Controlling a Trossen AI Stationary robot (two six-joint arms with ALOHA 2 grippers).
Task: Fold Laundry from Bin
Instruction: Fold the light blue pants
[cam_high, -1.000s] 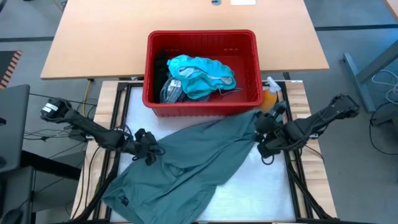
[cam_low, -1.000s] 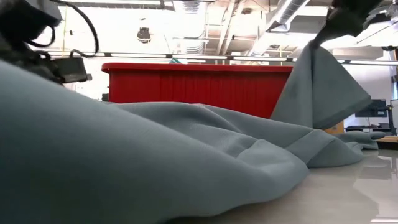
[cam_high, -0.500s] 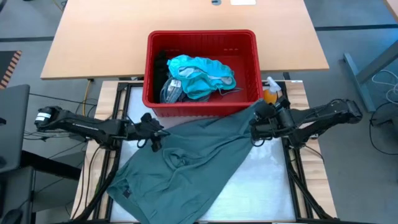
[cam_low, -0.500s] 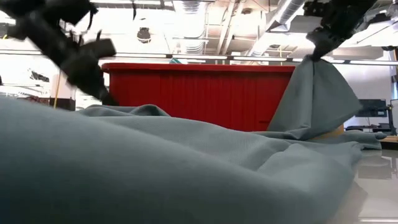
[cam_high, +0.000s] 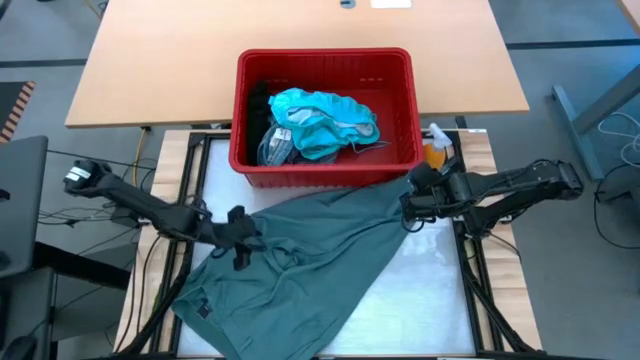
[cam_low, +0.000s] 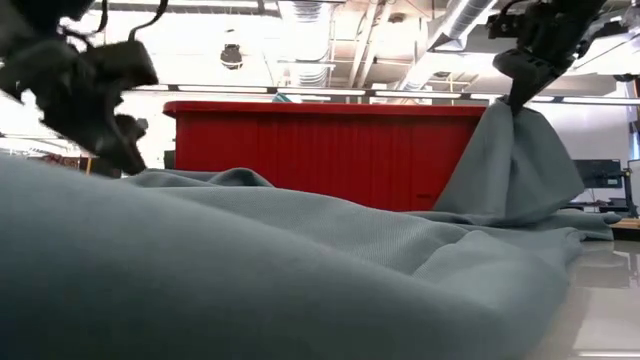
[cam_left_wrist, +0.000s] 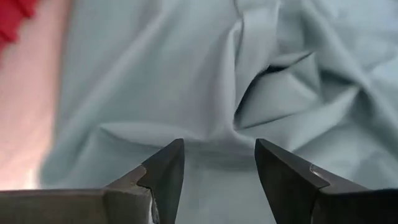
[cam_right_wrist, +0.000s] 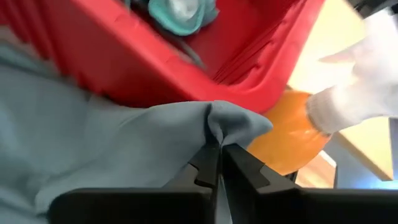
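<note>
The grey-green garment (cam_high: 300, 265) is spread on the tabletop (cam_high: 440, 290) before the red bin (cam_high: 325, 170). Its corner is pinched by the right gripper (cam_right_wrist: 219, 163); the left gripper (cam_left_wrist: 217, 155) is held apart above it.

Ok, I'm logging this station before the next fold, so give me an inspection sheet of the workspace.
Surface: white table top, largely covered by cloth.
Job's things: grey-green garment spread out in front of the red bin; teal laundry and a black piece inside it.
Clutter: orange spray bottle beside the bin.
Grippers: left gripper over the garment, jaws open; right gripper pinching a raised garment corner.
Cables: black cables along the left arm.
Surroundings: wooden table behind the bin.
</note>
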